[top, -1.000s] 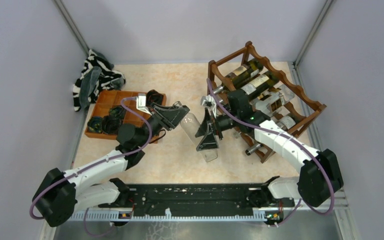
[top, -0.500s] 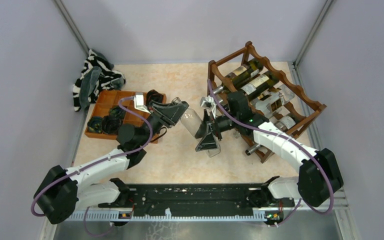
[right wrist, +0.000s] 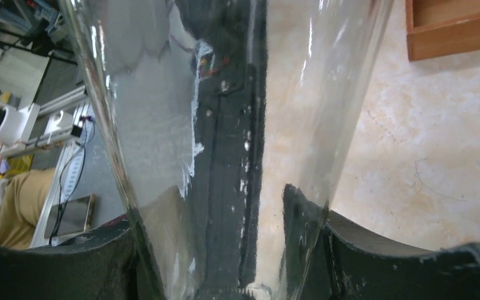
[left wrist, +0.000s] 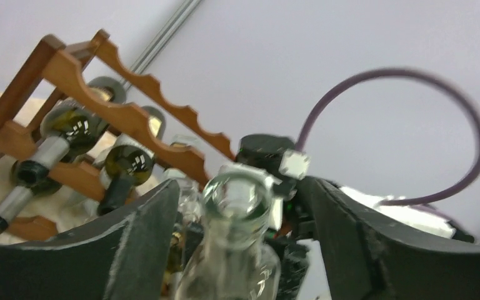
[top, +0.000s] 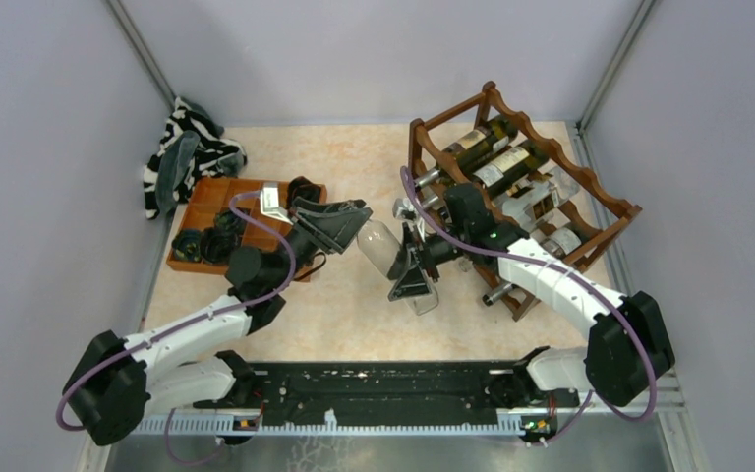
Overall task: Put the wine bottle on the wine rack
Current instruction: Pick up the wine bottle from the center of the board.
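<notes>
Rack (top: 452, 108) sits back right with several bottles in it. The clear glass bottle (top: 378, 244) hangs slanted between the arms, left of the rack. Right gripper (right wrist: 212, 206) is clamped across its body. Left gripper (left wrist: 237, 194) is released, fingers clear either side of the neck. Likely empty: light, rigid, slick, breakable. Grip mid-body firmly.
</notes>
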Controlling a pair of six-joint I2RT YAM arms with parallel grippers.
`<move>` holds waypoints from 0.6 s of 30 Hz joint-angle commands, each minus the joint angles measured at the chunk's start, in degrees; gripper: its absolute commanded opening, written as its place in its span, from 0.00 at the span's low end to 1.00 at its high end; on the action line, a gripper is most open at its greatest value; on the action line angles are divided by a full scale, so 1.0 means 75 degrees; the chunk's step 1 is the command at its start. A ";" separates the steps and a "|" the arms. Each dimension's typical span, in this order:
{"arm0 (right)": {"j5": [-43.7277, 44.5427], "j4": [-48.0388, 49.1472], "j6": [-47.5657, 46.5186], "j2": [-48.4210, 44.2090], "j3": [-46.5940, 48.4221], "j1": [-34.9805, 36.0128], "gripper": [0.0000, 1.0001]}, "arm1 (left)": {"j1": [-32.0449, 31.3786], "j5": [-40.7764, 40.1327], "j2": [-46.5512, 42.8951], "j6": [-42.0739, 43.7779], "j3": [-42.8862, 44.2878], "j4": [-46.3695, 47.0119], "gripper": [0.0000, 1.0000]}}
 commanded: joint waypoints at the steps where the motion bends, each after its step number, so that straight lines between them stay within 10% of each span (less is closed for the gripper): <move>1: -0.0592 -0.0679 -0.1190 -0.0337 0.0419 -0.0182 0.00 | -0.0007 0.0071 -0.0863 0.0183 -0.0182 -0.0113 0.97; 13: 0.1285 -0.5400 -0.6640 -0.0945 0.1737 -0.0494 0.00 | 0.0188 0.1158 -0.3120 0.2699 0.2524 -0.8811 0.98; 18: 0.2408 -0.6410 -0.7945 -0.1197 0.2310 -0.0473 0.00 | 0.0192 0.2142 -0.2782 0.2389 0.3848 -1.0138 0.96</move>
